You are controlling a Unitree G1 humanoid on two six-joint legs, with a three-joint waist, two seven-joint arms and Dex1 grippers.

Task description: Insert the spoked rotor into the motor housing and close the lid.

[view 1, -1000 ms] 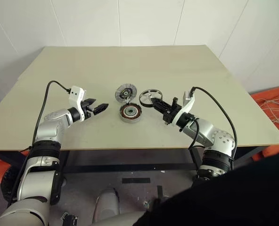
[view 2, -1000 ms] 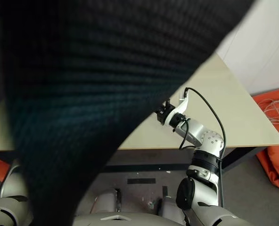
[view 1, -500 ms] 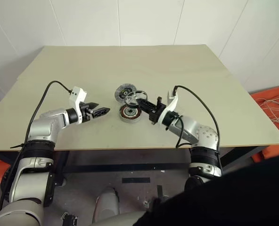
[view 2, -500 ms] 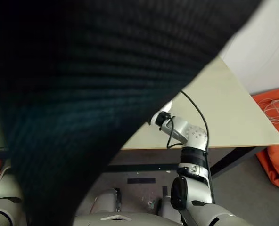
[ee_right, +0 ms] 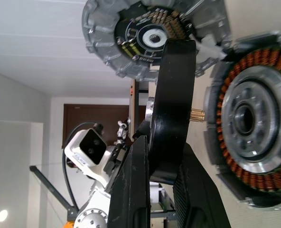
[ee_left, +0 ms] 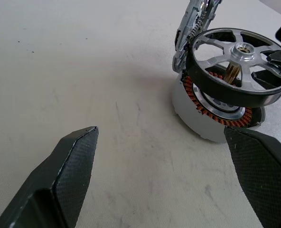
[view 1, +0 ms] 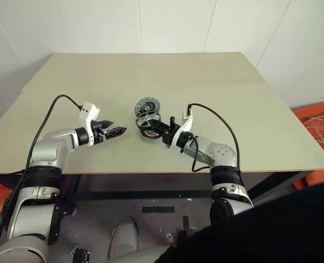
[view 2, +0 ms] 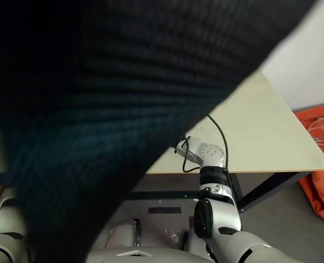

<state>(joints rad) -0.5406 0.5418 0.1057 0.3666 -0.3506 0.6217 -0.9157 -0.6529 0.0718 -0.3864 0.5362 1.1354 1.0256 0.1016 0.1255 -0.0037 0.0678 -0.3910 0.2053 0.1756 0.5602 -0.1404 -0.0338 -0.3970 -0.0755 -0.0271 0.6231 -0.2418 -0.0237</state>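
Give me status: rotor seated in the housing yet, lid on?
Done: the right gripper is shut on the spoked rotor. In hand: rotor held just above the motor housing, not seated, windings visible. Left: seat it, then fit the lid, standing tilted behind the housing. Left gripper is open, empty.

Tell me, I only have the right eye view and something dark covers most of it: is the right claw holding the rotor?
Observer: Yes. The right claw is shut on the rim of the spoked rotor.
Operator: Is it seated?
Observer: Not yet. It hangs just above the motor housing, with its brass shaft clear of the copper windings.
Operator: Where's the lid?
Observer: The lid stands tilted right behind the housing, with its dark ribbed face toward the rotor.
Operator: Left claw?
Observer: The left claw is open, beside the housing and apart from it.
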